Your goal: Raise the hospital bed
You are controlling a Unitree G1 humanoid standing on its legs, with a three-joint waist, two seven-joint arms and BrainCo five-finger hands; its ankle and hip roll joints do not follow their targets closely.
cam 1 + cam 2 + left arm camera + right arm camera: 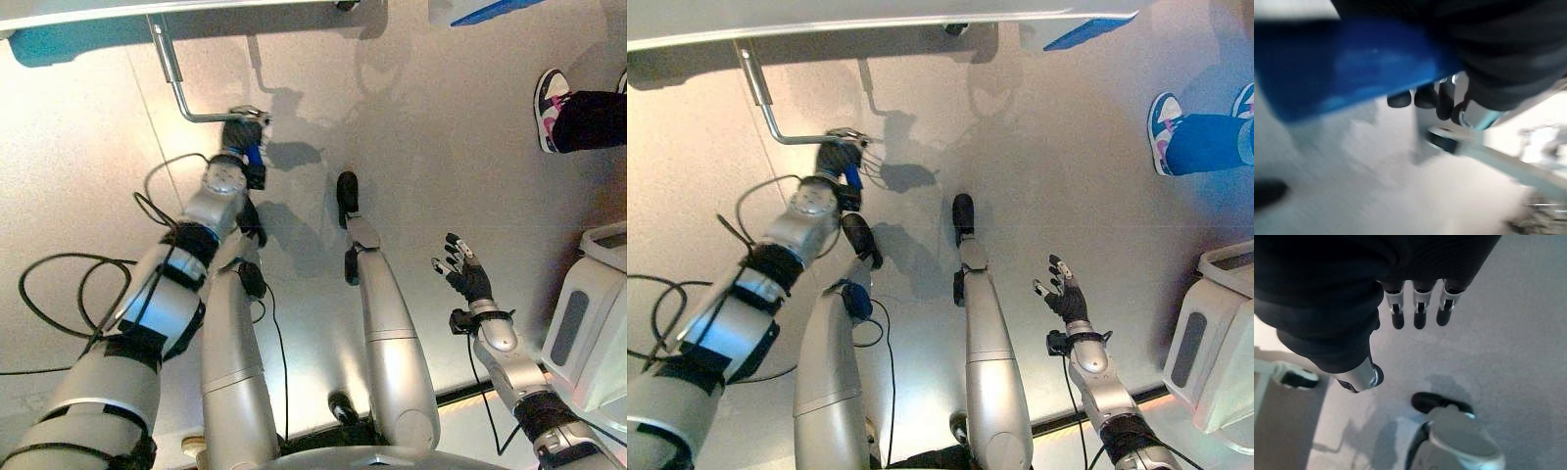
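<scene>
The hospital bed's pale edge (147, 10) runs along the far side of the floor. A bent metal crank (176, 83) comes down from under it and turns sideways to a handle. My left hand (242, 132) is at the end of that handle, fingers curled round it. In the left wrist view the dark fingertips (1425, 95) show just below something blue. My right hand (468, 277) hangs low on the right, away from the bed, fingers (1419, 313) straight and holding nothing.
A person's leg and shoe (551, 103) stand at the far right. A white wheeled unit (588, 333) sits close to my right arm. A blue and white corner (480, 10) shows by the bed's right end. The floor is smooth and grey.
</scene>
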